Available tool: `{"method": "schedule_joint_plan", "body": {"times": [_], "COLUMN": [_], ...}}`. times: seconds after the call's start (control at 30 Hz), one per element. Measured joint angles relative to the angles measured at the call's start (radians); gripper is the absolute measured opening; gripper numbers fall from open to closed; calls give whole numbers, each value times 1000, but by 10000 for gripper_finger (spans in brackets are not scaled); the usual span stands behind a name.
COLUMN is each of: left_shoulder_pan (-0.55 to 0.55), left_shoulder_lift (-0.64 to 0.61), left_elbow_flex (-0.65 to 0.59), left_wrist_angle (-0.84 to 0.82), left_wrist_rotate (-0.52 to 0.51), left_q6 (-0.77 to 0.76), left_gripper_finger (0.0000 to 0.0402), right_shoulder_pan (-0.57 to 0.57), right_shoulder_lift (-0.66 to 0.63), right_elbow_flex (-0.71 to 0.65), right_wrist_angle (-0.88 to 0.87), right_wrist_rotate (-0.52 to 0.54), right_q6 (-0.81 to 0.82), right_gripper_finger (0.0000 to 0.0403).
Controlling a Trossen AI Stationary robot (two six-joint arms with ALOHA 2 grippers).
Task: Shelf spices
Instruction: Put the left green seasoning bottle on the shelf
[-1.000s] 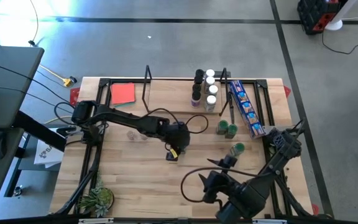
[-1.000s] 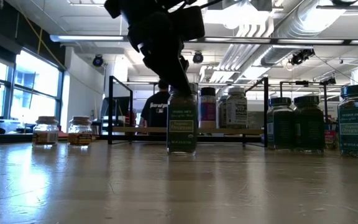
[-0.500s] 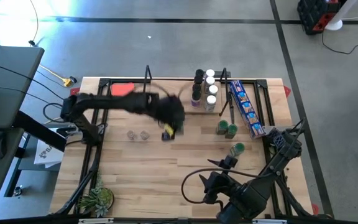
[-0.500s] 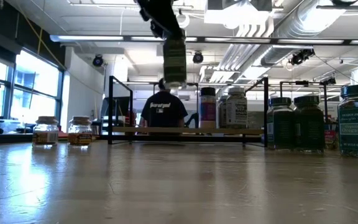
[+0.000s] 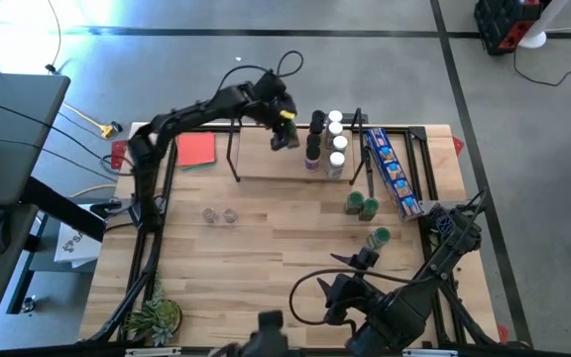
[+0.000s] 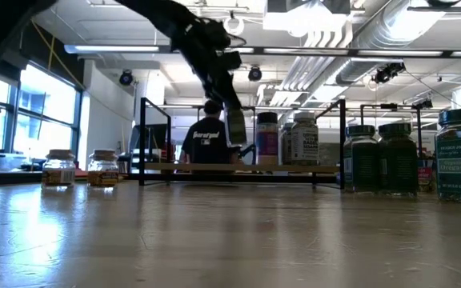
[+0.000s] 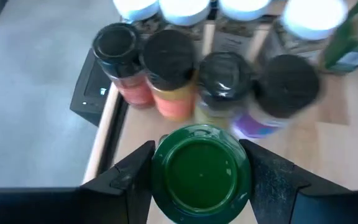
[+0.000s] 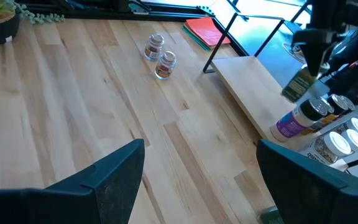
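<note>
Right gripper (image 8: 197,180): waiting at the lower edge of the high view — fingers spread apart, nothing between them.
Loose jars: two clear ones (image 5: 219,214) left of centre on the table (image 5: 266,268); three green-lidded ones (image 5: 365,213) to the right.
Left gripper (image 5: 284,127): upper centre of the high view, over the shelf (image 5: 266,164) — fingers clamped on a green-lidded jar (image 7: 201,171).
Shelved jars (image 5: 327,144): a cluster with black and white lids, just right of the held jar.
Background: a person (image 6: 210,138) stands beyond the shelf in the low view.
</note>
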Motion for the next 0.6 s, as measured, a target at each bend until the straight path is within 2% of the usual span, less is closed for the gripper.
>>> {"method": "schedule_joint_plan", "body": {"times": [0.1, 0.27, 0.37, 0.47, 0.6], "left_shoulder_pan": [26, 39, 38, 38, 42], "left_shoulder_lift": [80, 182, 200, 200, 201], "left_elbow_flex": [102, 226, 246, 247, 247], "left_wrist_angle": [-46, -146, -181, -186, -184], "left_wrist_rotate": [32, 27, 2, -34, -32], "left_q6": [26, 88, 150, 199, 238], "left_gripper_finger": [195, 195, 196, 214, 223], "right_shoulder_pan": [0, 0, 0, 0, 0], "right_shoulder_lift": [0, 0, 0, 0, 0], "right_elbow_flex": [0, 0, 0, 0, 0], "right_wrist_angle": [0, 0, 0, 0, 0], "right_wrist_rotate": [0, -3, -6, -7, -7], "right_q6": [1, 10, 30, 42, 43], "right_gripper_finger": [305, 305, 305, 305, 305]}}
